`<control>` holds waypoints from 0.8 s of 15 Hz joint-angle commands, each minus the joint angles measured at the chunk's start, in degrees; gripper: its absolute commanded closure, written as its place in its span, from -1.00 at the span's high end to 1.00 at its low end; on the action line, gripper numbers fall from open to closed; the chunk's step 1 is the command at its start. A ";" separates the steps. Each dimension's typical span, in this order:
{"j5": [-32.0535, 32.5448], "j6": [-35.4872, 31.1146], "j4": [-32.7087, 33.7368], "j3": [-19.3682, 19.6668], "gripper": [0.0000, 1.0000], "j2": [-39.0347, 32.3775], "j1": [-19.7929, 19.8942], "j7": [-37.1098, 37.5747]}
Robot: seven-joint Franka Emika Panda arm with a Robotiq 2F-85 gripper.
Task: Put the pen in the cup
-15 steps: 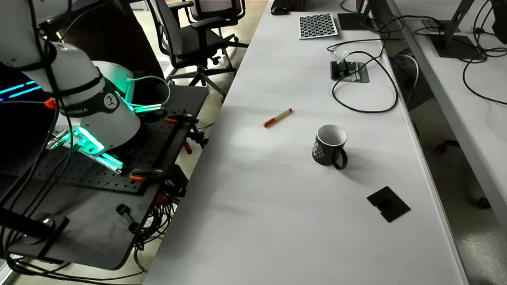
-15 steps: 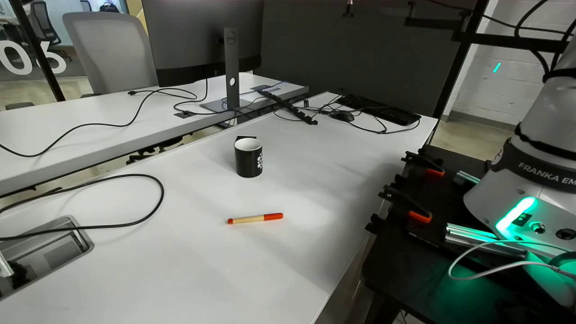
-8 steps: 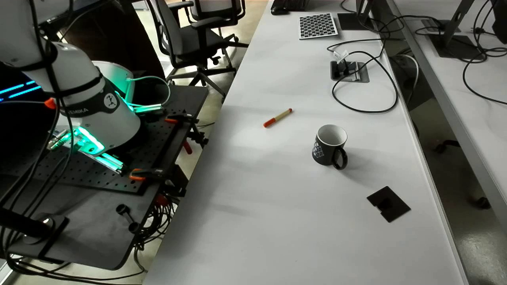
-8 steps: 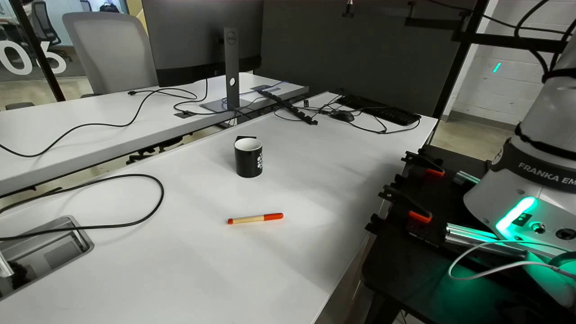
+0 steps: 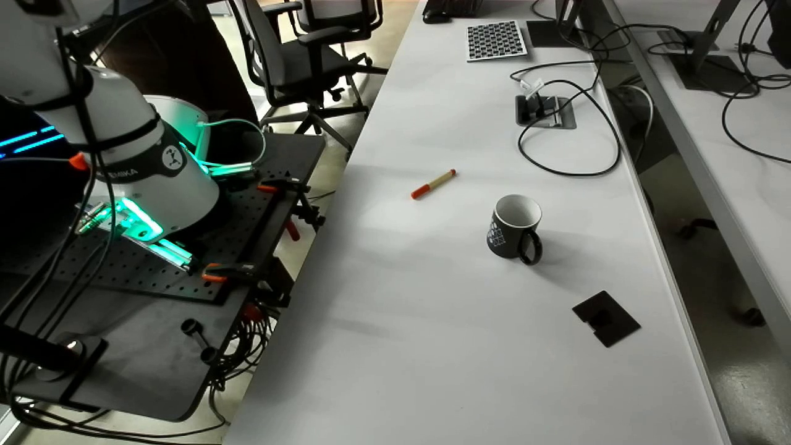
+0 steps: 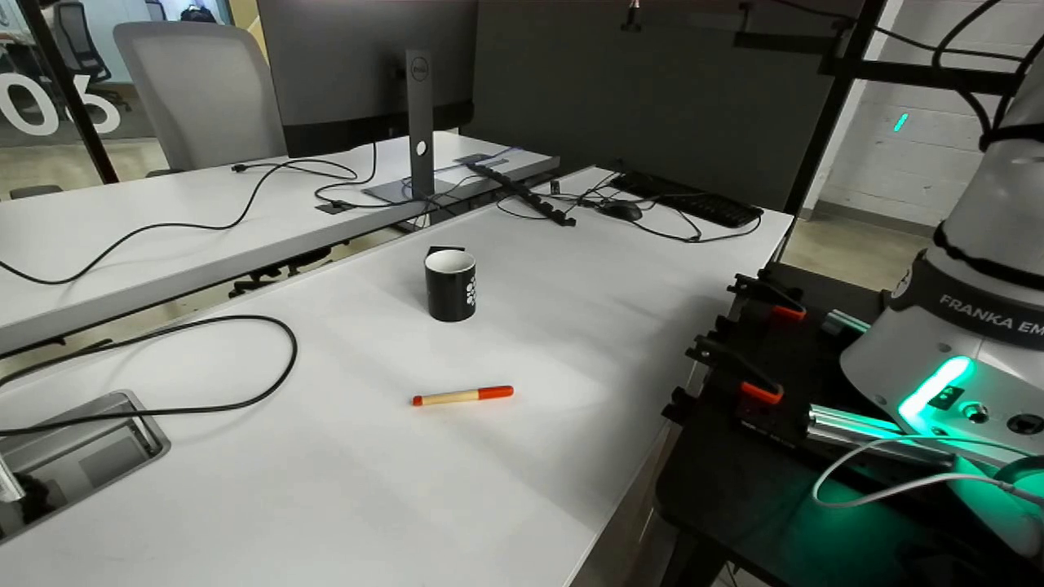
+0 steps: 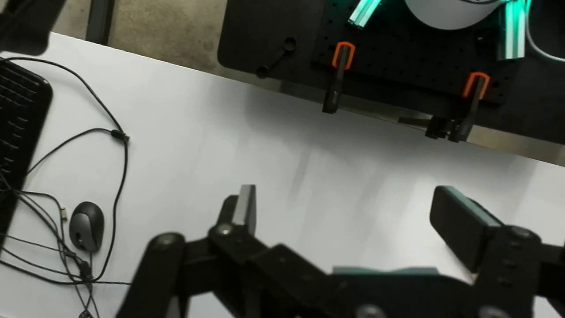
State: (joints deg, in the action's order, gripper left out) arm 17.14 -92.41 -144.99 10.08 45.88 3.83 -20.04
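Observation:
The pen, orange at both ends with a tan barrel, lies flat on the white table in both exterior views. Upright near it, and apart from it, stands the cup, a black mug with a whitish inside; the pen is on the robot's side of the cup. Neither exterior view takes in my gripper. In the wrist view the gripper is wide open above the table, with nothing between its fingers. A tiny tan sliver shows beside the right finger there; whether it is the pen, I cannot tell. The cup is out of the wrist view.
A flat black square piece lies beyond the cup. A looped black cable and a socket box occupy one side of the table. Toward the far end are a mouse and a keyboard. Clamps grip the robot's black bench.
The arm's upper links and cables have shifted slightly, to the right in an exterior view. Pen and cup lie where they were.

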 commanded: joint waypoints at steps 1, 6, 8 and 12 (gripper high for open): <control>-3.14 -1.03 -1.91 -0.01 1.00 0.76 -2.28 0.93; -2.87 -7.89 -5.05 -2.76 1.00 0.27 -5.18 1.21; -2.38 -9.83 -5.97 -4.24 1.00 0.05 -5.79 1.79; -2.30 -8.03 -5.04 -3.55 1.00 -0.12 -5.23 0.83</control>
State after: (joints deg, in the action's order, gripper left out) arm 14.79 -100.57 -150.14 6.44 45.78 -1.24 -19.29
